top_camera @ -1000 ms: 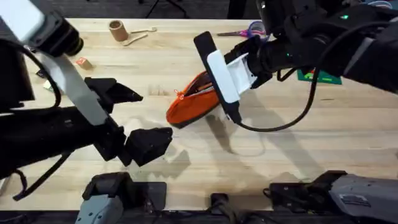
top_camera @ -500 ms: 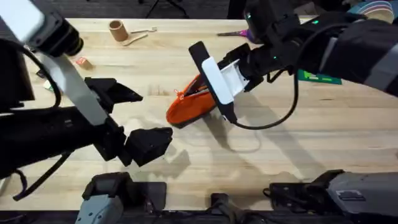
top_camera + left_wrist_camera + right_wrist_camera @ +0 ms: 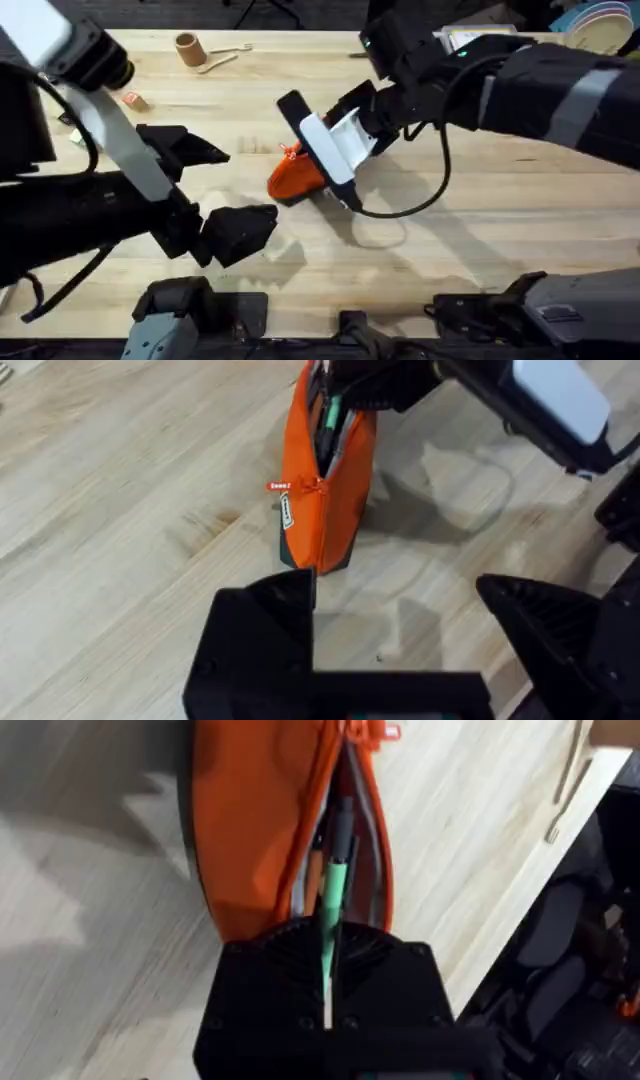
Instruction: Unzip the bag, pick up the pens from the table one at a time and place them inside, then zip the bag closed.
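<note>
Right gripper [image 3: 328,982], clamped on green pen [image 3: 333,905], has moved over open bag [image 3: 296,176], pen tip now inside; release next. Left gripper [image 3: 400,622] apart, beside bag.

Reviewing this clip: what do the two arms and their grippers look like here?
Both arms are black. The left arm has a white link and a matte black left gripper with blocky fingers. The right arm has a grey band, a loose black cable, a small green light and a white block near the right gripper.
</note>
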You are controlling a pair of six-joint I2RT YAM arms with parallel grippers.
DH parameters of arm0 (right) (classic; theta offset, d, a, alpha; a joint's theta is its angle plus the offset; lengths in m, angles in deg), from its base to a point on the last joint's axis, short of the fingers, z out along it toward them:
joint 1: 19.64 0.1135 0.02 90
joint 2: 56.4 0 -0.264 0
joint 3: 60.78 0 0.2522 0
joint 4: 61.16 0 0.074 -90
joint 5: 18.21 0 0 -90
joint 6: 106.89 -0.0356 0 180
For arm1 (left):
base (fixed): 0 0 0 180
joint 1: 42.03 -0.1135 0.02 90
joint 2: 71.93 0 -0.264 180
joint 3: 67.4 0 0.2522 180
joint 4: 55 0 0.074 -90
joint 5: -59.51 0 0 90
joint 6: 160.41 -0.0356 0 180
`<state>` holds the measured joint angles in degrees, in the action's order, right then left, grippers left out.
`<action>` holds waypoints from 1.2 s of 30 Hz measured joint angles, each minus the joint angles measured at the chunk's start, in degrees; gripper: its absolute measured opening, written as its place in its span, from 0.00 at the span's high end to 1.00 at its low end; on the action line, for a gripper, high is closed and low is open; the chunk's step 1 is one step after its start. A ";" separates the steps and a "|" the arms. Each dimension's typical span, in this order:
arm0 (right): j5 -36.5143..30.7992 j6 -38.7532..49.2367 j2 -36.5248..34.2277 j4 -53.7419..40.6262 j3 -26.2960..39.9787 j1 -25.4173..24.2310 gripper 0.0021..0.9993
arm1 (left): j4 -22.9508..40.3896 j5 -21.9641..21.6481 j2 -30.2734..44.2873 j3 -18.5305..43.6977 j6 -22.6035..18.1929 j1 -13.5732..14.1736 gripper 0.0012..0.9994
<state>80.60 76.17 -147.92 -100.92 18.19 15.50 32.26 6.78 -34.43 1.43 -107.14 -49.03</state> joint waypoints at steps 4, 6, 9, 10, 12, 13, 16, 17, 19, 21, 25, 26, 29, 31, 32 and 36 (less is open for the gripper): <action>0.02 0.00 -0.96 0.56 0.04 1.83 0.97 | 0.02 0.00 0.00 0.00 0.00 0.00 0.01; 0.04 -0.01 -1.61 0.79 0.10 2.76 0.97 | 0.03 0.00 0.00 0.00 0.01 0.00 0.01; 0.04 -0.02 -2.74 1.59 0.11 3.79 0.97 | 0.04 0.00 0.00 0.00 0.00 0.00 0.01; 0.02 -0.02 -3.13 1.97 0.11 4.03 0.97 | 0.04 0.00 0.00 0.00 0.02 0.00 0.01; -0.01 -0.05 -3.90 2.79 0.13 4.33 0.97 | 0.04 0.00 0.00 0.00 0.01 0.00 0.01; -0.02 -0.13 -4.34 3.22 0.15 4.48 0.97 | 0.04 0.00 0.01 0.00 0.00 0.00 0.01; -0.12 -0.31 -5.52 4.00 0.22 4.97 0.97 | 0.04 0.00 0.00 0.00 0.01 0.00 0.01; -0.22 -0.43 -5.80 4.14 0.22 5.24 0.97 | 0.04 0.00 0.00 0.00 0.02 0.00 0.01; -0.32 -0.46 -6.10 4.15 0.22 5.66 0.97 | 0.04 0.00 0.00 0.00 0.00 0.00 0.01; -0.48 -0.46 -6.10 4.15 0.22 5.93 0.97 | 0.04 0.00 0.00 0.00 0.00 0.00 0.01; -0.44 -1.04 -6.10 4.19 0.28 6.01 0.76 | 0.04 0.00 0.00 0.00 0.01 0.00 0.01; -0.43 -1.13 -6.10 4.24 0.31 6.04 0.65 | 0.04 0.00 0.00 0.00 0.00 0.00 0.01; -0.36 -1.19 -6.10 4.52 0.53 6.22 0.22 | 0.04 0.00 0.00 0.00 0.00 0.00 0.01; -0.20 -1.18 -6.08 4.58 0.89 6.35 0.02 | 0.04 0.00 0.00 0.00 0.00 0.00 0.01; -0.20 -1.26 -6.08 4.53 1.07 6.39 0.01 | 0.04 0.00 0.00 0.00 0.00 0.00 0.01; -0.20 -1.29 -6.08 4.41 1.09 6.41 0.00 | 0.04 0.00 0.00 0.00 0.00 0.00 0.01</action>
<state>80.40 74.88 -154.00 -96.51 19.28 21.92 32.30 6.78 -34.43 1.43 -107.14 -49.03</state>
